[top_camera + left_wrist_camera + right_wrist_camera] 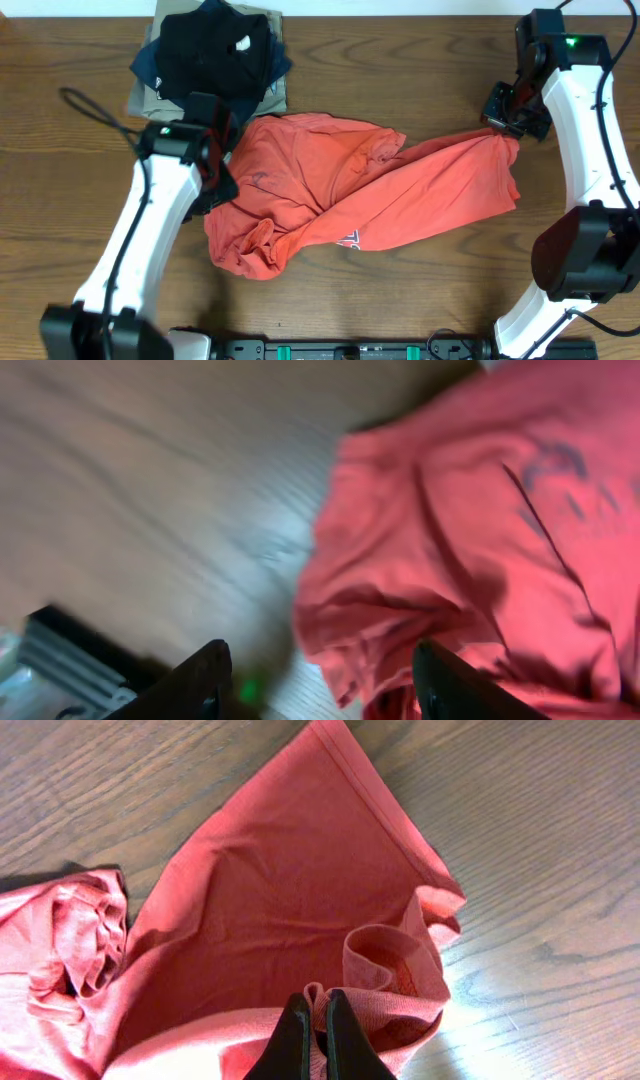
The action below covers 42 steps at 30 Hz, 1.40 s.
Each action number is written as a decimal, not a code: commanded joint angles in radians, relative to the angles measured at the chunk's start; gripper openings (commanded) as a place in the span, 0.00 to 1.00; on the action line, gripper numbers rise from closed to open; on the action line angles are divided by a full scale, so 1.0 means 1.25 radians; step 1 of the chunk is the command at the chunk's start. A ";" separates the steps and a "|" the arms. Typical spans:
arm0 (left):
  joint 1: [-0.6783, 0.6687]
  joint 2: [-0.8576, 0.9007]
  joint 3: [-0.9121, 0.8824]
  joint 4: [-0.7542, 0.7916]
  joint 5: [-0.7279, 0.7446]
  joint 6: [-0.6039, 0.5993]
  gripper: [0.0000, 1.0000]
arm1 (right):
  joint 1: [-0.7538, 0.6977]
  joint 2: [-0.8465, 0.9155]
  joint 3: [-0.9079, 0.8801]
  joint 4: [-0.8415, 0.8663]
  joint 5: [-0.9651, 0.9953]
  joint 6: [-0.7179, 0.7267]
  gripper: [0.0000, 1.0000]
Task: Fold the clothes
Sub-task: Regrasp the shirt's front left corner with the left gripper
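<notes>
A crumpled orange-red T-shirt [350,195] lies across the middle of the wooden table. My right gripper [503,122] is shut on a pinched fold at the shirt's right end; the wrist view shows the fingers [312,1020] closed on the cloth [270,890]. My left gripper [222,170] is open at the shirt's left edge. In its blurred wrist view the fingers [320,685] straddle the shirt's rumpled edge [470,550] and nothing is held between them.
A pile of dark and khaki clothes [212,55] sits at the back left of the table [400,60]. A black cable [95,105] runs across the left side. A dark rail [350,350] lines the front edge.
</notes>
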 commanded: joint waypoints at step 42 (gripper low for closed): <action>-0.109 0.116 -0.243 0.183 0.273 0.268 0.23 | 0.002 -0.014 0.013 0.002 0.010 0.003 0.01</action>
